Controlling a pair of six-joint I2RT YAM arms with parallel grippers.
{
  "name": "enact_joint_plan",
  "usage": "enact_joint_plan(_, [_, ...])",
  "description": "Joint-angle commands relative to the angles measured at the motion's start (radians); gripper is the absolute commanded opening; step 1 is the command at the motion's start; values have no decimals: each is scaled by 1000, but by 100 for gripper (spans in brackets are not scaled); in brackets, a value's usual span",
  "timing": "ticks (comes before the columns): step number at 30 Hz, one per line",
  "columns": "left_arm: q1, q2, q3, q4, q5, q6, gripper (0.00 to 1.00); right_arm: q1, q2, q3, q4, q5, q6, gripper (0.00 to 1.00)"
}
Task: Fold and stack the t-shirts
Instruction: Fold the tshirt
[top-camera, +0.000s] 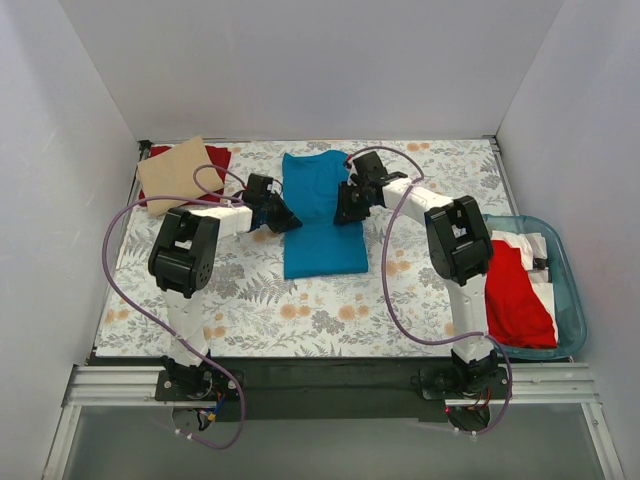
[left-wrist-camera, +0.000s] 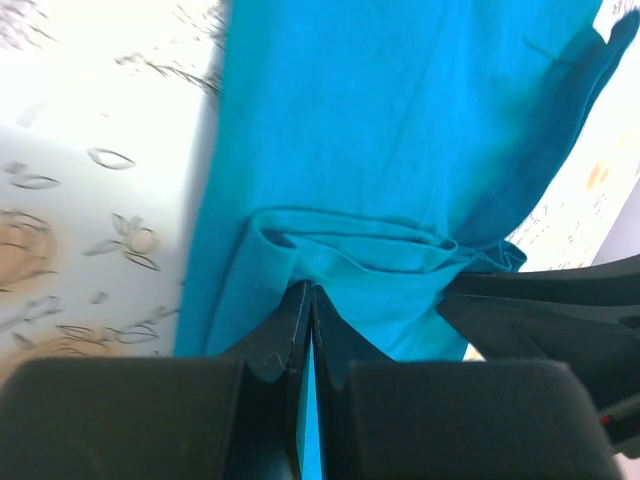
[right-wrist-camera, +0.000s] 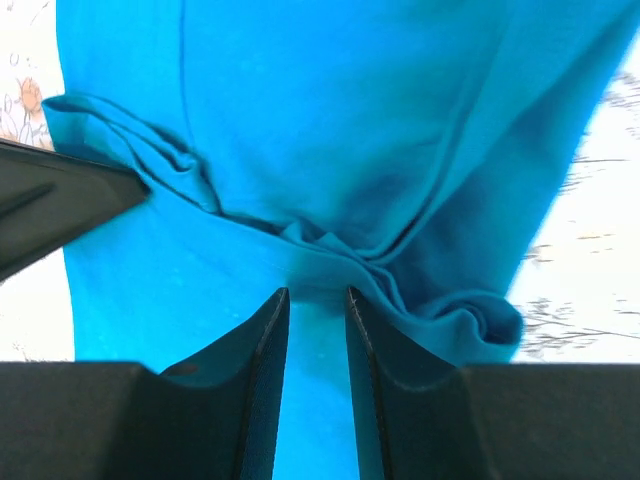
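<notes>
Tan shirt (top-camera: 172, 172): far left corner, lying folded on a red shirt (top-camera: 218, 156).
Left gripper (left-wrist-camera: 308, 293): jaws together, clamped on a bunched fold at the teal shirt's left edge.
Left risk: the pinch looks thin; if it holds only the top layer, the cloth could slip out when lifted.
Teal shirt (top-camera: 322, 240): middle of the table, between both grippers, wrinkled across its waist.
Right gripper (right-wrist-camera: 317, 298): at the shirt's right edge, jaws slightly apart with teal between them; cannot tell whether it grips.
Right risk: if only the left side holds, the fold would drag crooked and bunch.
Tub (top-camera: 572, 300): far right, holding another red shirt (top-camera: 515, 295), well apart.
Shared risk: uneven lifting by the two arms could skew the fold line.
</notes>
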Motion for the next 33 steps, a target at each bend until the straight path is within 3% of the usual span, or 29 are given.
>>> enact_joint_plan(1, [21,-29,-35,25,-21,-13,0,-35,11,-1,7,-6,-3,36])
enact_joint_plan(21, [47,-35,-35,20,-1,1,0,-199,-15,-150,181,-270,19,38])
enact_joint_plan(33, [53,-35,6,8,20,18,0,-251,54,-181,391,-583,101,41])
